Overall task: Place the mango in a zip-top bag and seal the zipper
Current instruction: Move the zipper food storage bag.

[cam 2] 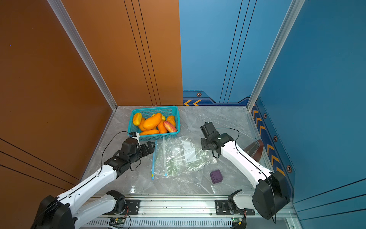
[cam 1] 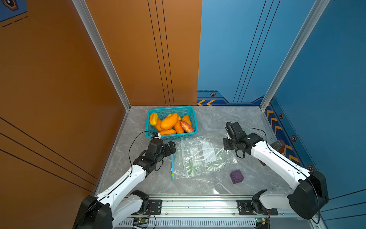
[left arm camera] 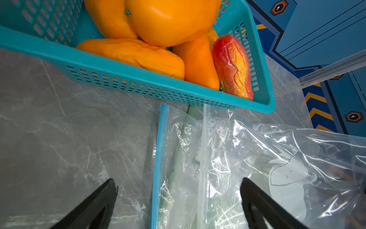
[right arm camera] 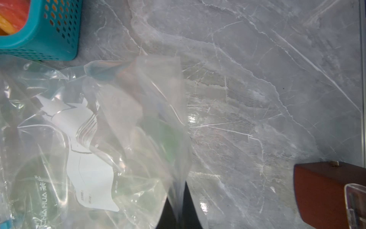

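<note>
Several orange mangoes (cam 1: 169, 121) and one red-yellow mango (left arm camera: 233, 65) lie in a teal basket (cam 1: 172, 109) at the back of the table. In front of it lies a crumpled clear zip-top bag (cam 1: 200, 156) with a blue zipper strip (left arm camera: 160, 158) along its left edge. My left gripper (left arm camera: 179, 183) hovers open just above that strip, with nothing between its fingers, and shows in both top views (cam 1: 172, 147) (cam 2: 151, 145). My right gripper (right arm camera: 181, 198) is shut on the bag's right edge, pinching the film, at the bag's far right corner (cam 1: 224, 146).
A purple cube (cam 1: 236, 176) sits on the marble table right of the bag's front corner. A reddish-brown block (right arm camera: 324, 196) stands by the right wall. A second clear zipper strip (left arm camera: 204, 158) runs parallel to the blue one.
</note>
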`<state>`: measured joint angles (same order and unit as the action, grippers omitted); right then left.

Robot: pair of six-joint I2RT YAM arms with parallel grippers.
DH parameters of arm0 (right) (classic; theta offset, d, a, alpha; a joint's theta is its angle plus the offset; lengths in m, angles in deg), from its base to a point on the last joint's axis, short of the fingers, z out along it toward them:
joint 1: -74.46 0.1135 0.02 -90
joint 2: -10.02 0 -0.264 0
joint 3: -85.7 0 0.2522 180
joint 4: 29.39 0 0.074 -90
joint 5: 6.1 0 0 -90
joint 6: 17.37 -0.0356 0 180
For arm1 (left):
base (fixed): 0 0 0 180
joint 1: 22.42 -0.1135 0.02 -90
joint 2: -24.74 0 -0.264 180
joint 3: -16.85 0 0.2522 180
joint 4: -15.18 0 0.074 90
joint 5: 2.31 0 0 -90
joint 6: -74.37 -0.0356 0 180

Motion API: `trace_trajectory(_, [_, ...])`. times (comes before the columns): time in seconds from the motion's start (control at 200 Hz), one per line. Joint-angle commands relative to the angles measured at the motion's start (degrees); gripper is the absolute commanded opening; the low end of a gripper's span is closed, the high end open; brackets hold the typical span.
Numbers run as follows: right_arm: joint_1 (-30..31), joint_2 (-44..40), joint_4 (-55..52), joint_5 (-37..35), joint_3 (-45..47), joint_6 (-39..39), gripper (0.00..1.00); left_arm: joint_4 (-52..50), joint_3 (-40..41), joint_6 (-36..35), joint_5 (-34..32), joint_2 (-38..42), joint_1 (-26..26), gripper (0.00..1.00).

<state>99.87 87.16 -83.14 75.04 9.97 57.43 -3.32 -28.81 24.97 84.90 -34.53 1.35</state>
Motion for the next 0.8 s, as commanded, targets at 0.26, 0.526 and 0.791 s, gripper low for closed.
trace_trajectory(0.26, [-8.31,13.04,-0.59,-0.68,-4.37,8.04,0.25,-0.66,-3.08,1.9,4.25,-6.53,4.19,0.76])
trace_trajectory(0.526, [-8.62,12.27,-1.82,-1.98,-8.8,4.22,0.55,1.52,-2.15,2.51,6.49,-9.66,5.84,0.5])
trace_trajectory(0.791, [-5.98,8.9,-6.01,-2.86,-11.5,1.28,0.6,6.58,-1.79,3.47,13.29,-17.09,5.85,0.39])
